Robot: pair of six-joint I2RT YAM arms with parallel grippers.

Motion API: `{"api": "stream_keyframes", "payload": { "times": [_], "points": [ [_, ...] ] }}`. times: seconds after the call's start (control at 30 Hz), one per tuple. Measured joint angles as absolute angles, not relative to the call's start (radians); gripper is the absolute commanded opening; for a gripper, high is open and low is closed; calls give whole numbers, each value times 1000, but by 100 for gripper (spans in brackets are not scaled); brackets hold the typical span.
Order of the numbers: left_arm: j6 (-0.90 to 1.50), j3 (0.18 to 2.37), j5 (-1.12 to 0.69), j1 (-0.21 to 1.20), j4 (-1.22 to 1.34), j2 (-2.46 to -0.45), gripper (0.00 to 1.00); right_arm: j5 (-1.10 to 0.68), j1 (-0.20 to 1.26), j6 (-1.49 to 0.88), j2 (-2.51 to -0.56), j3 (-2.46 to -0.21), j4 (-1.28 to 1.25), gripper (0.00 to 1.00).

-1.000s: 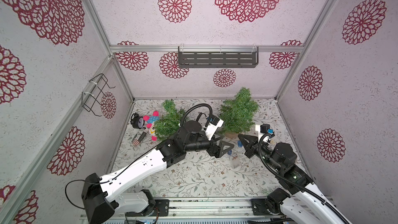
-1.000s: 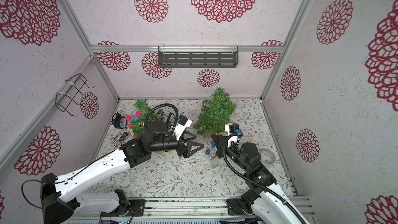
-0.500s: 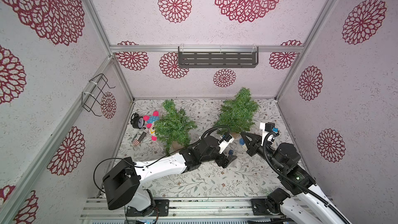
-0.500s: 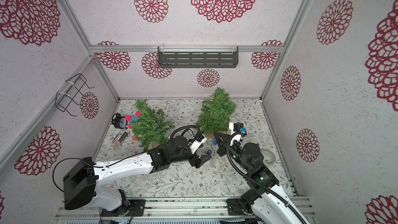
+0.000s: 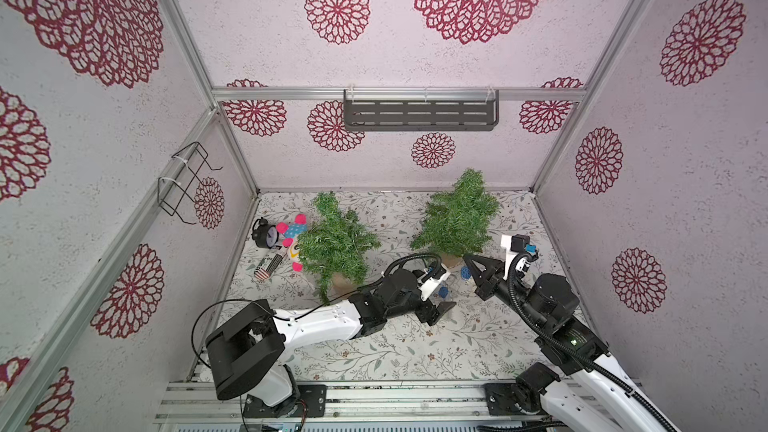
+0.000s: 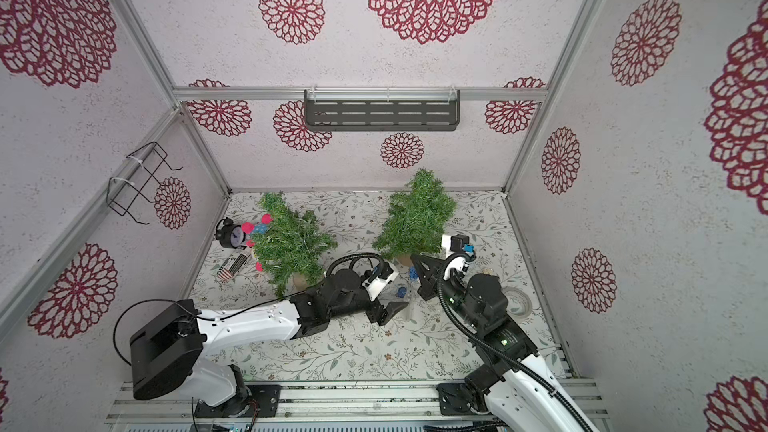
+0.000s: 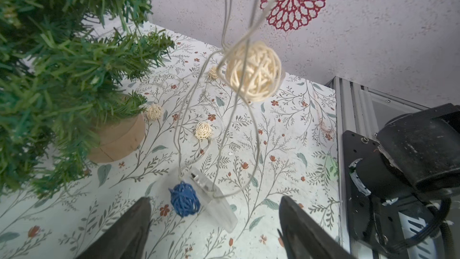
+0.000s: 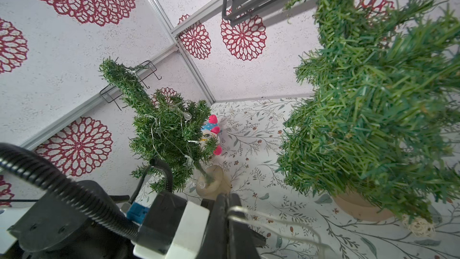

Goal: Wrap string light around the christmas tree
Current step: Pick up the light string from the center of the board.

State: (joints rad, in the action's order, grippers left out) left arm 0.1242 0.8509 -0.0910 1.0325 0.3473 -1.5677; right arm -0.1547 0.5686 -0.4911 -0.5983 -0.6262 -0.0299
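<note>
String light [image 7: 254, 71] pinched in right end effector [image 8: 226, 199], battery box [image 7: 219, 205] ahead of spread left end effector [image 7: 214, 200]

The string light [image 7: 254, 71] is a thin pale wire carrying small woven balls, some cream and some blue. Part of it hangs in loose loops, pinched in the closed right tool [image 8: 227, 199]. Its clear battery box [image 7: 214, 203] lies flat on the bench [image 7: 286, 125], with a blue ball [image 7: 184, 201] against it. The green christmas tree [image 5: 457, 218] stands upright on a round wooden base, with cream balls lying near that base.
</note>
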Motion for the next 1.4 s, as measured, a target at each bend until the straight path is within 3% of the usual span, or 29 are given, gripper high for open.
{"api": "stream_keyframes", "payload": {
  "times": [0.2,0.3,0.63,0.9,1.1,1.2,1.33,1.4],
  "points": [
    [111,890,-92,1029,428,-1619,67,-162,569,-509,-598,-632,-35,0],
    [110,898,-102,1020,457,-1633,57,-163,569,-525,-598,-632,-43,0],
    [157,941,-197,1003,510,-1676,2,-164,569,-542,-601,-632,-68,0],
    [218,884,-227,1003,245,-1417,0,-157,569,-545,-625,-628,-112,0],
    [257,945,-215,974,-12,-1293,0,-150,587,-581,-747,-620,-169,0],
    [292,945,-213,960,-105,-1250,0,-129,619,-604,-810,-570,-189,9],
    [319,945,-191,957,-227,-1194,0,-151,641,-625,-854,-502,-204,39],
    [324,960,-173,952,-301,-1156,0,-166,637,-616,-855,-499,-199,47]
  ]
}}
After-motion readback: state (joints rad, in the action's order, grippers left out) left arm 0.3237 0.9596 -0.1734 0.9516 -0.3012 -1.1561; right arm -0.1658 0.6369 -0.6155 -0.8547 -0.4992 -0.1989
